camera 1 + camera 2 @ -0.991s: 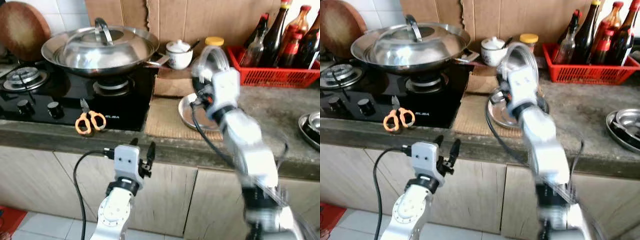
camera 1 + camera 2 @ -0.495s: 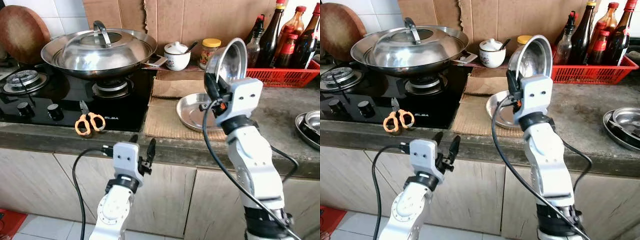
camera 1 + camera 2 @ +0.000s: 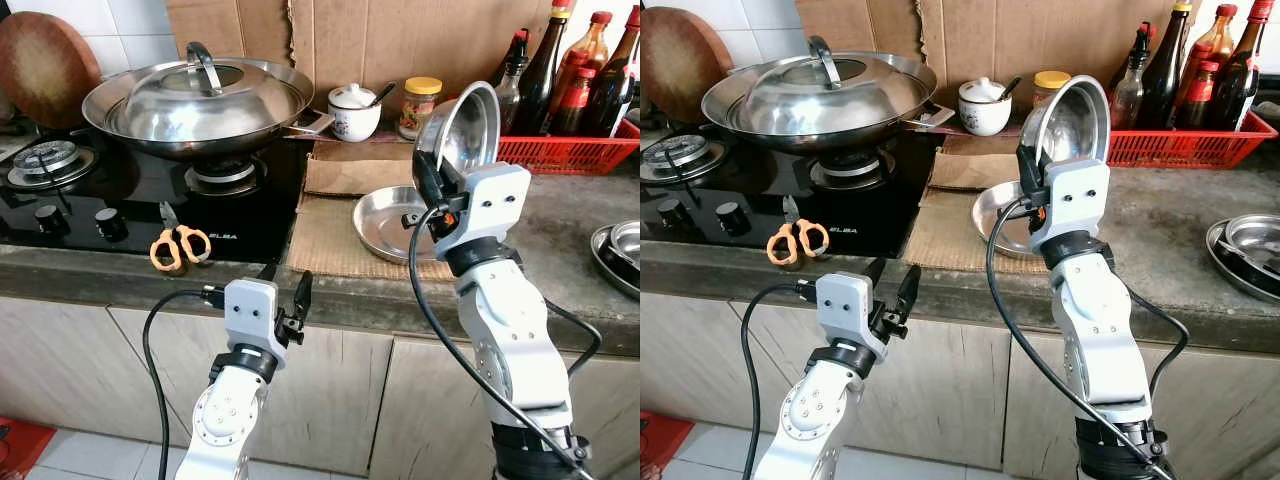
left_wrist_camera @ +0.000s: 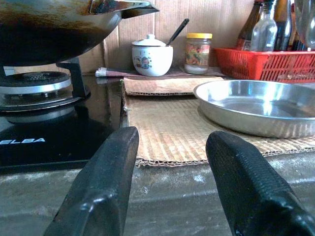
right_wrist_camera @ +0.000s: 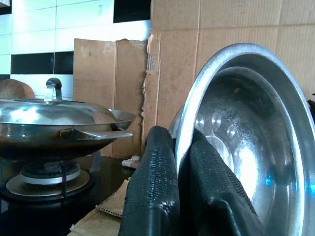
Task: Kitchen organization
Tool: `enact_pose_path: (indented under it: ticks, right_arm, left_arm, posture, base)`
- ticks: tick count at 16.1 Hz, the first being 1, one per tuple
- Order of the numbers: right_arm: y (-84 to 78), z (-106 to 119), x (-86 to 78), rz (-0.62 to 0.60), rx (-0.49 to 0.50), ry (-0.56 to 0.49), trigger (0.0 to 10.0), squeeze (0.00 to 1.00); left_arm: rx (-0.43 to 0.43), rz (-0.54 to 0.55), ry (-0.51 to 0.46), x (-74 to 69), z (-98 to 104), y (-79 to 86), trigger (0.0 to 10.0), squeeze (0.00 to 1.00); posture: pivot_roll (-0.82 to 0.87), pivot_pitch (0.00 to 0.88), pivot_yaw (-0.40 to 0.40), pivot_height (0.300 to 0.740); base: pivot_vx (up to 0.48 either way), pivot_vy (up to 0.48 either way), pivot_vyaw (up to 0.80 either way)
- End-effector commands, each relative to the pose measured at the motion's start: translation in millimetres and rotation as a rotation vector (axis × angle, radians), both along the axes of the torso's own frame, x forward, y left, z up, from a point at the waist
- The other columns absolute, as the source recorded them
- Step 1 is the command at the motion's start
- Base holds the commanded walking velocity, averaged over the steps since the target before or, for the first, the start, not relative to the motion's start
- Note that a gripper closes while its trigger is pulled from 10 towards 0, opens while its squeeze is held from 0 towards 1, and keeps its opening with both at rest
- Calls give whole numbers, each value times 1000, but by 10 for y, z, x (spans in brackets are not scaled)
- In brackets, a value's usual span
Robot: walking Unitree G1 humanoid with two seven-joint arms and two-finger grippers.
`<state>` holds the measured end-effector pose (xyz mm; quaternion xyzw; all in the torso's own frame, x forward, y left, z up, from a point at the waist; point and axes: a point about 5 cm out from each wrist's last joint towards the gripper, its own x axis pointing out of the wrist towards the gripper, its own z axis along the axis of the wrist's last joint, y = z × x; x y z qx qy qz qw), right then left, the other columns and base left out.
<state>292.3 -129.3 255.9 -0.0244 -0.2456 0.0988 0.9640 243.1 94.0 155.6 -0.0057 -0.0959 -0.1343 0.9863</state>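
A: From the head camera we see our right gripper (image 3: 428, 178) raised above the counter (image 3: 560, 215). Its two black fingers are closed on the rim of a steel bowl (image 3: 462, 128), which stands almost on its edge in the air, the hollow side turned towards us.

B: Yes, and our right wrist view shows this more clearly: one finger (image 5: 150, 191) lies outside the rim and the other inside the bowl (image 5: 251, 147). There we also see the wok (image 5: 64, 125) on its burner and the cardboard on the wall behind it.

A: Under the held bowl, a shallow steel plate (image 3: 390, 222) rests on a cardboard mat (image 3: 325, 235) beside the black stove (image 3: 120, 200).

B: Our left gripper (image 3: 283, 296) is lower, just in front of the counter edge, with its fingers apart and nothing between them. From its wrist camera we look across the mat at the plate (image 4: 256, 105), and behind it we see a white sugar pot (image 4: 151, 54) with a spoon and a jar with yellow lid (image 4: 198, 46).

A: The head view adds what the wrist cameras miss: orange scissors (image 3: 180, 243) on the stove front, the lid on the wok (image 3: 200, 95), the red basket of bottles (image 3: 570, 150), and more steel dishes (image 3: 622, 255) at the far right.
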Motion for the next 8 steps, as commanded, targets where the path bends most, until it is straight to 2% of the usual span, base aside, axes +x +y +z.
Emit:
enact_pose_path:
  ticks: [1, 8]
  right_arm:
    - [2, 21, -44, 3, 5, -18, 0, 0]
    - [-10, -68, -54, -2, -1, 19, 0, 0]
  left_arm:
    - [14, -4, 6, -11, 4, 2, 10000, 0]
    - [19, -12, 17, -12, -21, -2, 10000, 0]
  posture:
    - [80, 0, 14, 740]
    - [77, 0, 16, 740]
  base:
    - [-274, 0, 0]
    - [-286, 0, 0]
